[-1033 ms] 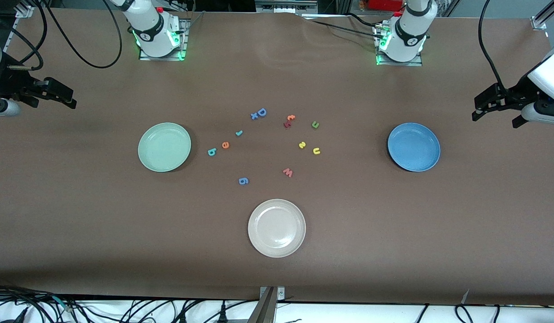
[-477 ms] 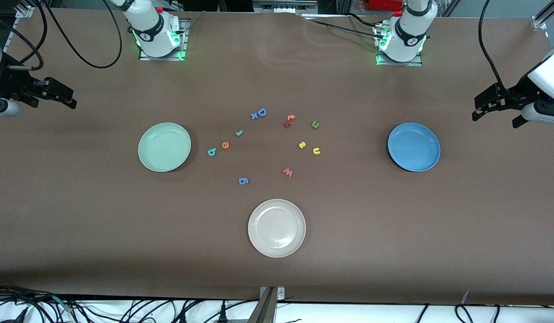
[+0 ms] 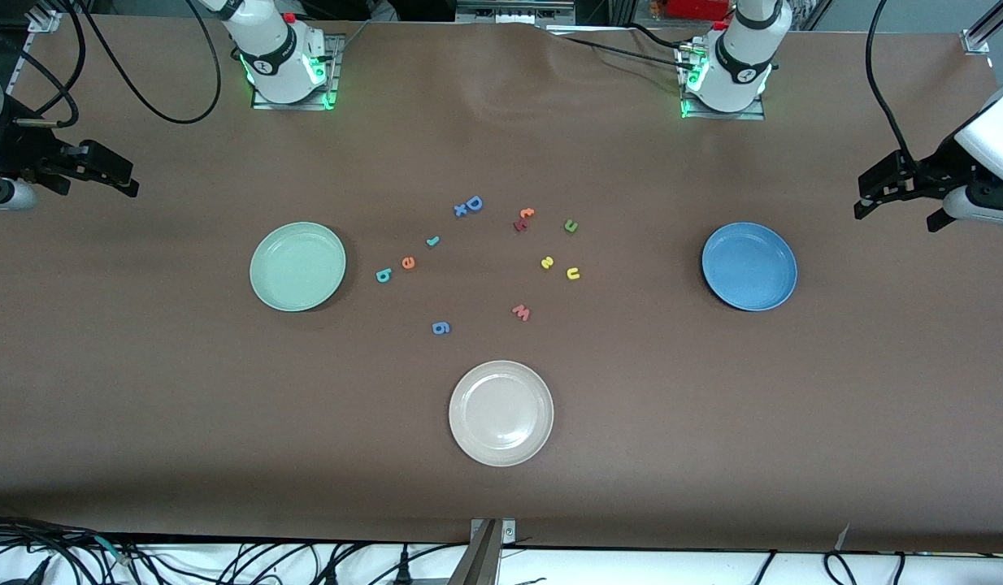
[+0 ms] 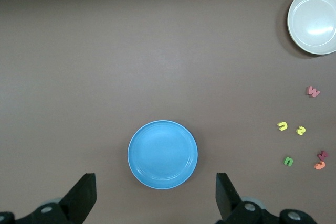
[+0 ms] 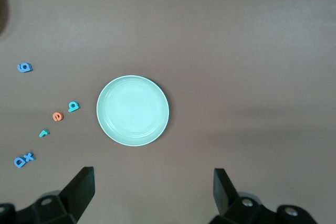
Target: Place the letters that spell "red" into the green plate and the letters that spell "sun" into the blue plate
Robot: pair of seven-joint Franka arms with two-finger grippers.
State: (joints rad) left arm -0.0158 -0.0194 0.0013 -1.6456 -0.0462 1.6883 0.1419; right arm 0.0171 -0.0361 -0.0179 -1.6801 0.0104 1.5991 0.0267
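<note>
The green plate lies toward the right arm's end, the blue plate toward the left arm's end. Between them, beside the green plate, lie the teal "r", orange "e" and teal "d". Closer to the blue plate lie the yellow "s", yellow "u" and olive "n". My right gripper hangs open and empty high over its table end, looking down on the green plate. My left gripper hangs open and empty over its end, above the blue plate.
A cream-white plate lies nearest the front camera. Other letters lie among the task's: a blue "D" with an "x", an orange-and-dark-red pair, a pink "w" and a blue "g".
</note>
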